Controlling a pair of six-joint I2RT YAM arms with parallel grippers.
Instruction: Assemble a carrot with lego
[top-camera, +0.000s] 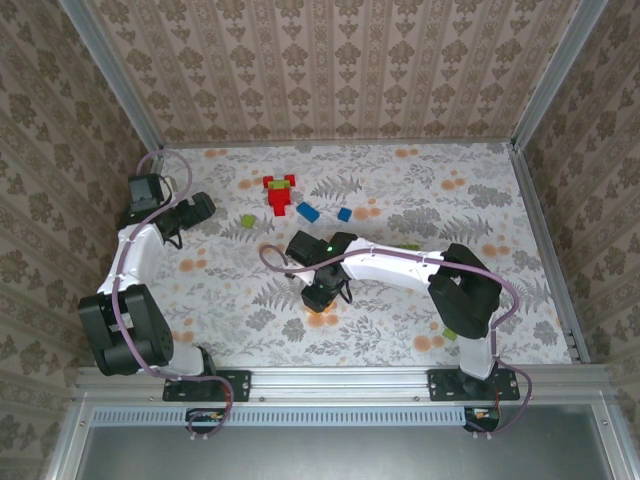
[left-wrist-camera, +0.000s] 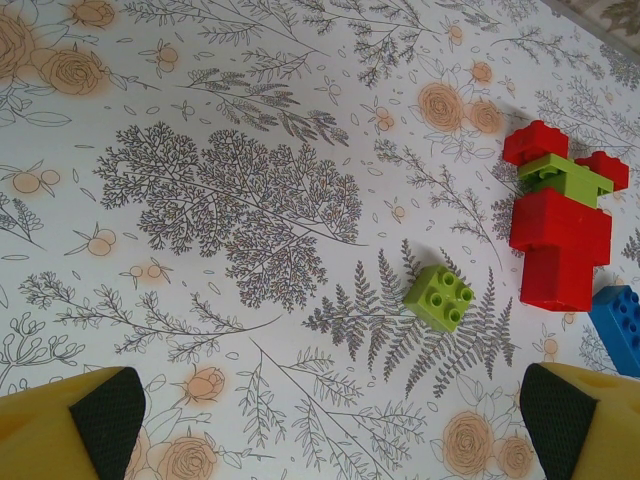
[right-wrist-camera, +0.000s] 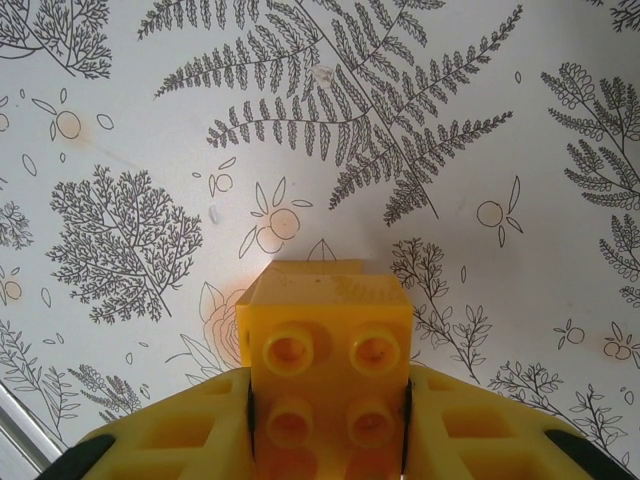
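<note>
Right tool (right-wrist-camera: 328, 425) pinches an orange lego brick (right-wrist-camera: 326, 330) by its side walls. Studs are exposed, probably for mating. Brick is at mid-table (right-wrist-camera: 480, 120), contact unclear. Left tool (left-wrist-camera: 330, 430) is spread wide to the left of the green brick (left-wrist-camera: 440, 296) near the red-green stack (left-wrist-camera: 558, 225), waiting still.

Glossy, smooth plastic orange brick (right-wrist-camera: 330, 350), matt yellow plastic fingers (right-wrist-camera: 190, 435), matt printed tbl cover (right-wrist-camera: 520, 250).

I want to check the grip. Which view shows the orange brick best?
Right wrist: the orange brick sits close up, studs facing the camera, clamped by the right pincer. Top external looks down on that pincer from above, leaving at most a small orange glimpse beneath it.
</note>
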